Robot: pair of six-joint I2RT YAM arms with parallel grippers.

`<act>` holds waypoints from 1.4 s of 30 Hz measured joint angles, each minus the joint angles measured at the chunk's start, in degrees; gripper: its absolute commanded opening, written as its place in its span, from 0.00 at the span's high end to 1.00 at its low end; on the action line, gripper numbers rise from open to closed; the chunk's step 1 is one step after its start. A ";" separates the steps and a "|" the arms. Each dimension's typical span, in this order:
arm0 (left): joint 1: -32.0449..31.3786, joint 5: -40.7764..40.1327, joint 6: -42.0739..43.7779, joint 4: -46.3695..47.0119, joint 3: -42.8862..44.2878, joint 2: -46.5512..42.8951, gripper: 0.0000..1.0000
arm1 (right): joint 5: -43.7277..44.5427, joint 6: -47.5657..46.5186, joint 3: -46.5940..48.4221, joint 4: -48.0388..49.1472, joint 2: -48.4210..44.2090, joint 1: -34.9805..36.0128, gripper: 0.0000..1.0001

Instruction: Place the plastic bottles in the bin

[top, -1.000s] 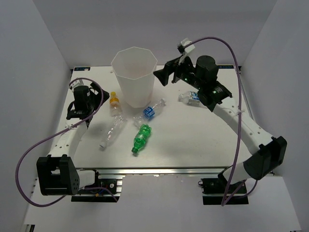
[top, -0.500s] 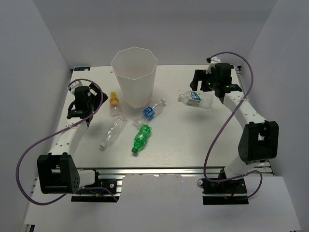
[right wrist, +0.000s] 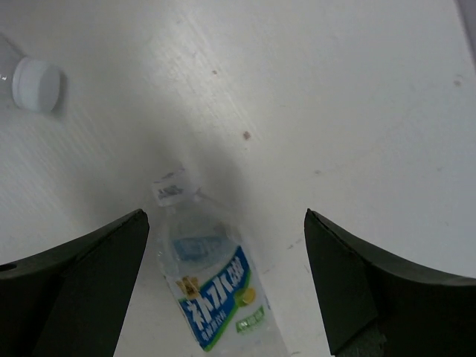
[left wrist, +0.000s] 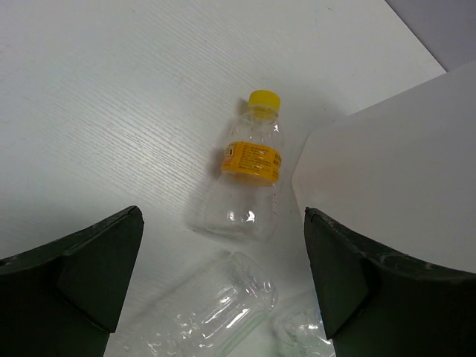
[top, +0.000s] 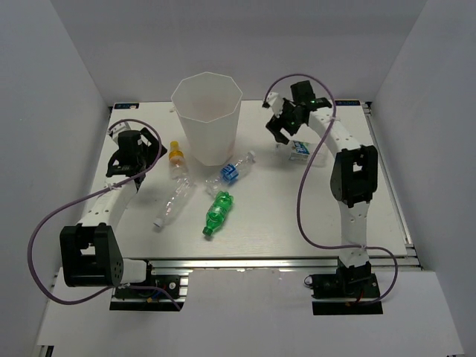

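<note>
White table (top: 260, 223): right gripper (top: 281, 128) spread wide over blue-label bottle (right wrist: 216, 297), prob. lining up a grab for the bin (top: 207, 111); left gripper (top: 149, 149) also spread, above yellow-cap bottle (left wrist: 249, 182).

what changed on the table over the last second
The right hand swung from up beside the bin out to the right. It then came back left and now hangs open over the blue-label bottle, not gripping it. Nothing was taken hold of or let go. The left hand, open above the yellow-capped bottle, barely moved. The bin and the bottles lie where they were.
</note>
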 measured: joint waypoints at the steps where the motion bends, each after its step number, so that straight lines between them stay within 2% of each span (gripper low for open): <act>1: 0.00 -0.13 0.22 -0.02 0.28 0.48 0.02 | 0.68 -1.31 -0.33 -0.96 0.87 0.90 0.11; 10: 0.00 -0.26 1.46 0.46 0.72 1.42 0.02 | 3.98 -7.34 -3.06 -2.12 2.93 6.80 0.11; 21: 0.00 -0.81 2.23 0.46 0.72 2.19 0.02 | 9.97 -8.87 -8.79 1.40 5.14 6.10 0.12; 24: 0.00 -0.94 2.23 0.46 0.79 2.64 0.02 | 10.75 -9.20 -9.53 2.86 5.42 6.05 0.20; 25: 0.00 -0.96 2.25 0.42 0.79 2.67 0.02 | 11.06 -9.27 -9.55 3.48 5.53 6.05 0.31; 27: 0.00 -1.05 2.25 0.46 0.81 2.67 0.02 | 11.45 -9.20 -9.88 4.37 5.60 6.05 0.44; 30: 0.00 -1.11 2.23 0.44 0.81 2.67 0.02 | 12.09 -8.61 -10.45 5.46 5.62 6.10 0.54; 31: 0.00 -1.14 2.23 0.37 0.90 2.69 0.02 | 12.31 -8.44 -10.49 5.68 5.62 6.12 0.67; 33: 0.00 -1.31 2.23 0.31 1.18 2.69 0.02 | 12.83 -7.85 -10.49 6.08 5.62 6.16 0.78; 34: 0.00 -1.46 2.21 0.28 1.27 2.69 0.02 | 13.20 -8.07 -10.49 6.27 5.62 6.16 0.86; 38: 0.00 -1.73 1.84 0.20 1.31 2.67 0.02 | 14.03 -7.30 -10.54 7.13 5.57 6.16 0.99; 42: 0.00 -1.07 1.16 0.50 1.25 2.10 0.02 | 15.13 -6.62 -12.31 8.31 4.09 6.27 1.00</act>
